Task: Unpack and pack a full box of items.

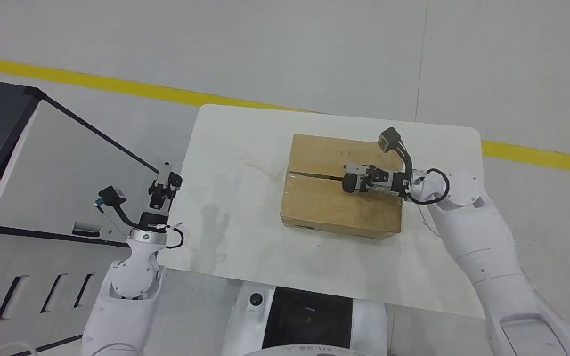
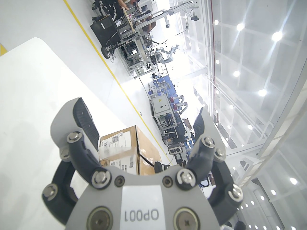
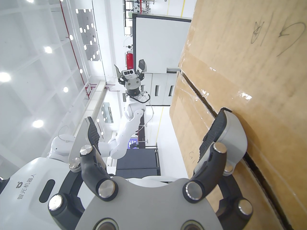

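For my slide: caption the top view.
Open right gripper over the closed cardboard box; left gripper open at the table edge.

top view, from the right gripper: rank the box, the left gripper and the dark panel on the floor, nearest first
1. box, right beneath the right gripper
2. left gripper, at the table's opposite edge
3. dark panel, on the floor beyond that edge
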